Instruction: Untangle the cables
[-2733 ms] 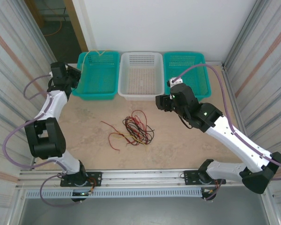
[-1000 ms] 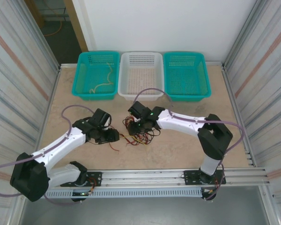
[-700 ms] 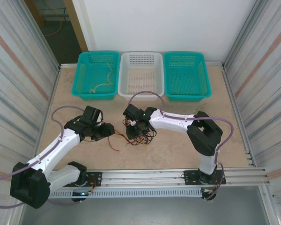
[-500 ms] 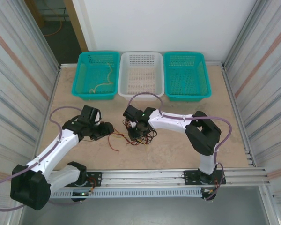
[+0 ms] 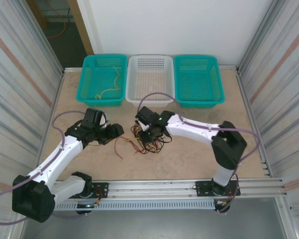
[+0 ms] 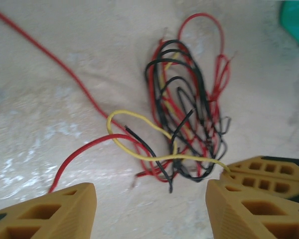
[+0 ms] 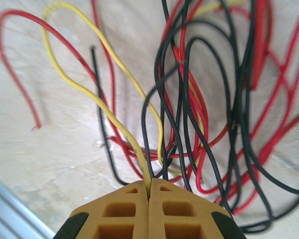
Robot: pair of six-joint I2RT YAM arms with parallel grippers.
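A pale beige table (image 5: 199, 149) stood inside a metal-framed booth with a white back wall. Three baskets sat side by side along its far edge. The left green basket (image 5: 82, 82) had a pale cable (image 5: 111, 85) curled inside. A white basket (image 5: 150, 57) sat in the middle and the right green basket (image 5: 220, 84) beside it.

The cables (image 5: 152, 143), thin red, black and yellow wires, lay in a loose tangle near the middle of the table. From above, the right hand (image 5: 145, 135) sat over part of the tangle and hid the wires beneath it. Its fingers were too small to make out there. Its own camera showed them pressed together, pinching a yellow cable (image 7: 92, 92) at their tips. In that view the tangle was cut off at the top and right edges.

The left hand (image 6: 149, 211) was just left of the tangle, its fingers spread apart with nothing between them. Its camera view was slightly blurred. A red cable (image 6: 65, 74) trailed away from the tangle toward the left.
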